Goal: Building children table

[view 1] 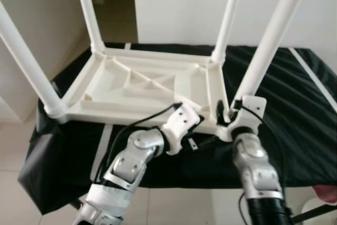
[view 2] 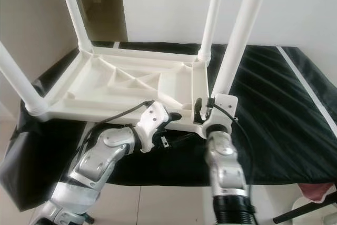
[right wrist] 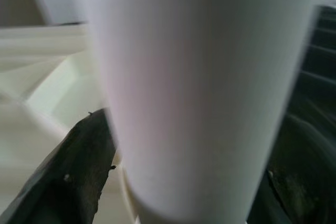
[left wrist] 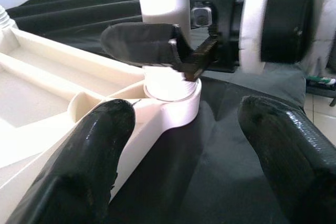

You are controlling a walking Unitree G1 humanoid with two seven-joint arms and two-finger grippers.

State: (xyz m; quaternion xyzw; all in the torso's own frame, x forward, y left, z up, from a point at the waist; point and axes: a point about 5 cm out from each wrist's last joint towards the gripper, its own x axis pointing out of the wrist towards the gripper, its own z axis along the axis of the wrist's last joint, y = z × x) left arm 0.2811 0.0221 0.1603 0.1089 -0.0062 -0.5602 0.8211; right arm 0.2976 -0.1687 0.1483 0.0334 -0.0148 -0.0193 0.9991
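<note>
Four legs up, my right claw [view 1: 230, 113] is open around the near-right leg [view 1: 268, 40]; left claw [left wrist: 184, 145] wide beside it.

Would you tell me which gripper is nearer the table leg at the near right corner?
Right. The right gripper stands open around that leg at its base; the left gripper sits open just beside the corner socket.

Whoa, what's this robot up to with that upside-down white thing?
It is putting together a small white table, which lies upside down on a black cloth with four legs standing up. The right claw is open around the near right leg just above its corner socket. The left claw is open beside that same corner, holding nothing.
</note>
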